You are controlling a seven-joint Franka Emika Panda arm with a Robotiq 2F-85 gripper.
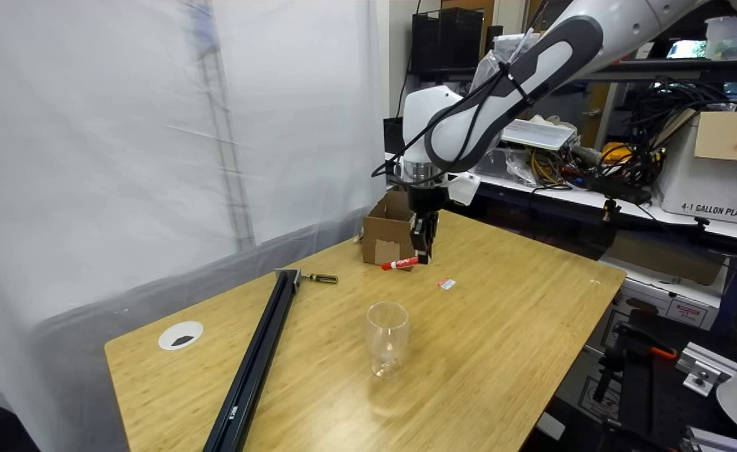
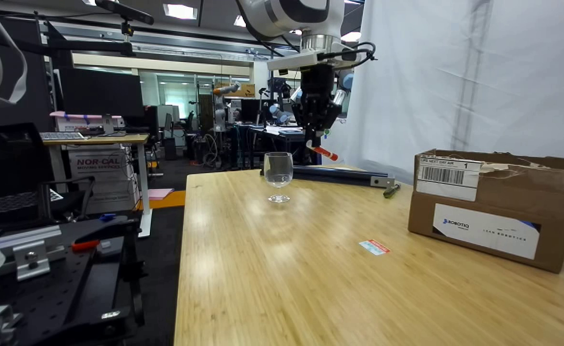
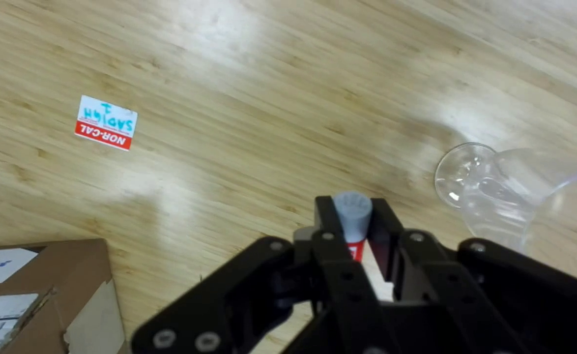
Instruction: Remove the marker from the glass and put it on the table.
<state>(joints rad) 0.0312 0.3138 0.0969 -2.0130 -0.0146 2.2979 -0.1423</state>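
The marker, with a red body and whitish end, shows in both exterior views (image 1: pixel 398 264) (image 2: pixel 325 153). My gripper (image 1: pixel 423 254) (image 2: pixel 315 139) is shut on the marker's whitish end and holds it tilted above the table (image 1: pixel 469 351) (image 2: pixel 263 278). In the wrist view, the marker's grey-white cap (image 3: pixel 353 214) sits between the two black fingertips (image 3: pixel 351 221); most of its body is hidden behind them. The clear glass (image 1: pixel 387 339) (image 2: pixel 278 173) stands upright on the table, apart from the gripper. It also shows at the right of the wrist view (image 3: pixel 504 206).
An open brown cardboard box (image 1: pixel 378 233) (image 2: pixel 488 202) stands on the table. A long black bar (image 1: pixel 255 364) (image 2: pixel 330 174) lies along one side, with a screwdriver (image 1: pixel 323 278) (image 2: pixel 391 191) at its end. A small red-white sticker (image 2: pixel 374 247) (image 3: pixel 105 123) lies on the tabletop.
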